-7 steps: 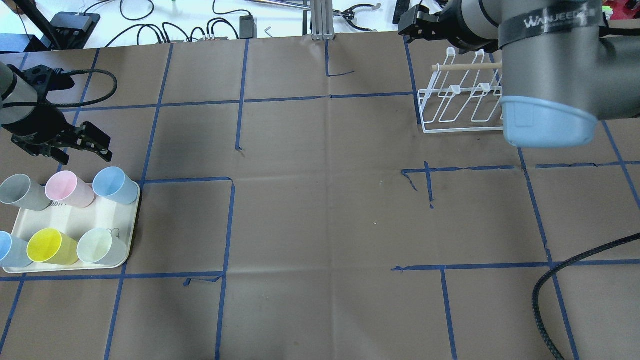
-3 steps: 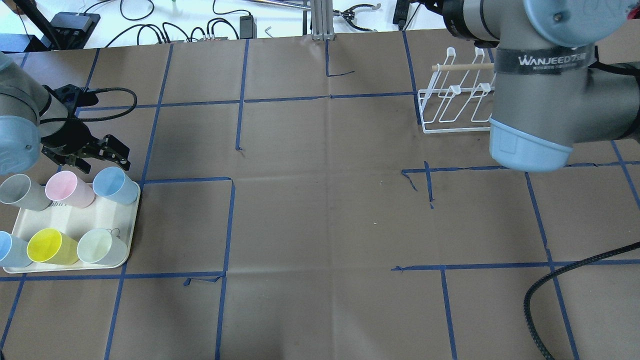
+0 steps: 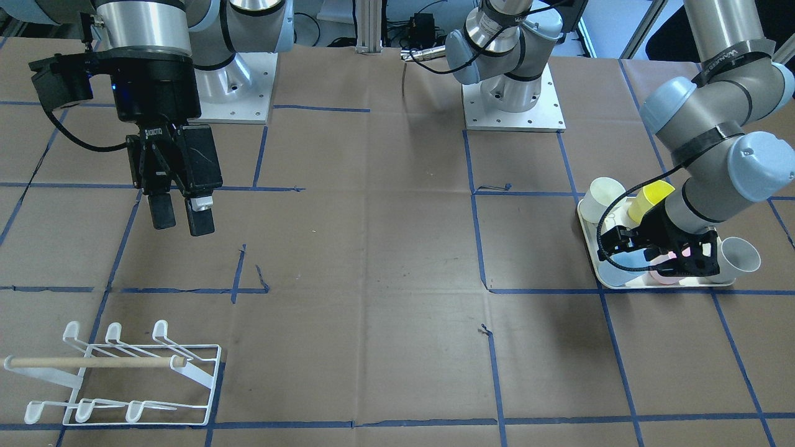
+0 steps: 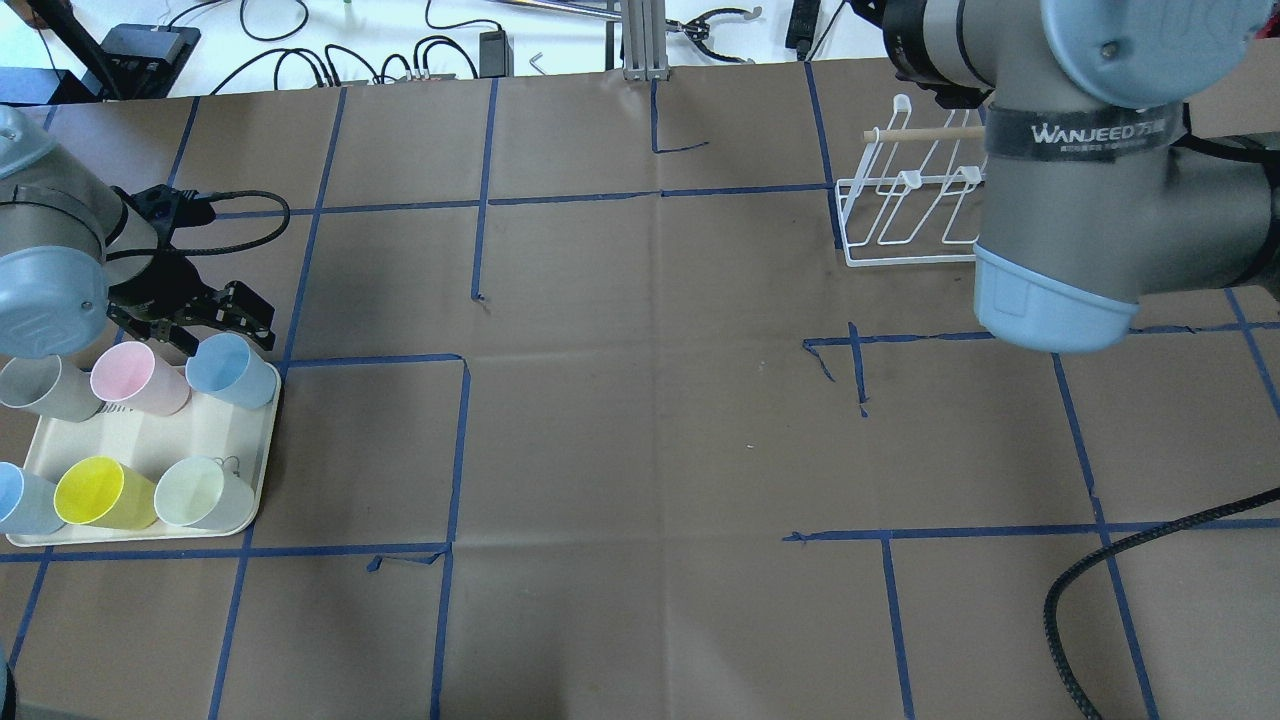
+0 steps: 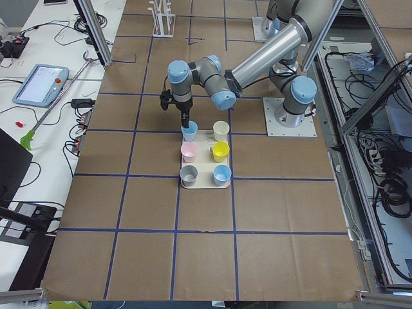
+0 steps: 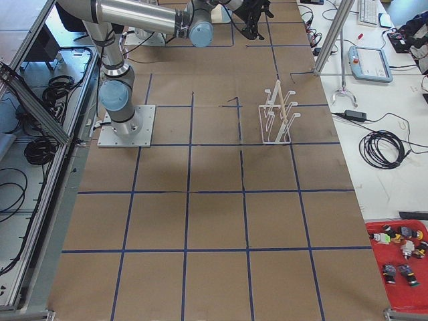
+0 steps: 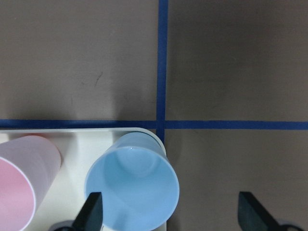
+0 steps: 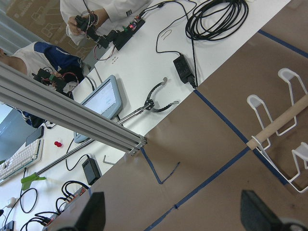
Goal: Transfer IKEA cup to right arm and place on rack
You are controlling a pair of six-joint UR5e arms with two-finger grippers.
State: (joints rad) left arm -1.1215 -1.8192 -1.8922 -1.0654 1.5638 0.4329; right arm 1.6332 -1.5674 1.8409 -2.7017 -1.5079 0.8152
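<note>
— Where is the left arm (image 5: 269, 50) reaching?

— It is stretching out from its base, folding back at the elbow and pointing its wrist straight down over the tray (image 4: 190, 432) at the left end of the tabletop (image 4: 650, 420). The left pincer (image 7: 171, 214) is hanging above the blue cup (image 7: 132, 185). That cup is standing upright, mouth up, in a corner of the tray just beside the pink cup (image 7: 17, 178).

— Is it gripping the cup?

— No, its jaws are gaping wide. In the wrist view one finger (image 7: 92, 211) is showing over the cup's rim on the pink cup's side. The other finger is sitting out over bare tabletop, past the tray's edge. Whether that first finger is touching the rim, I cannot tell.

— And the right arm (image 3: 141, 28)?

— It is holding its wrist tilted, and the right pincer (image 3: 181, 218) is pointing slantwise down over the tabletop with its fingers parted, carrying nothing.

— Where is the rack (image 3: 124, 372) sitting?

— On the tabletop at the right end, well apart from the tray, with a wooden stick lying across its prongs. The right pincer is hanging nearer the robot's base than the rack and is not touching it.
</note>
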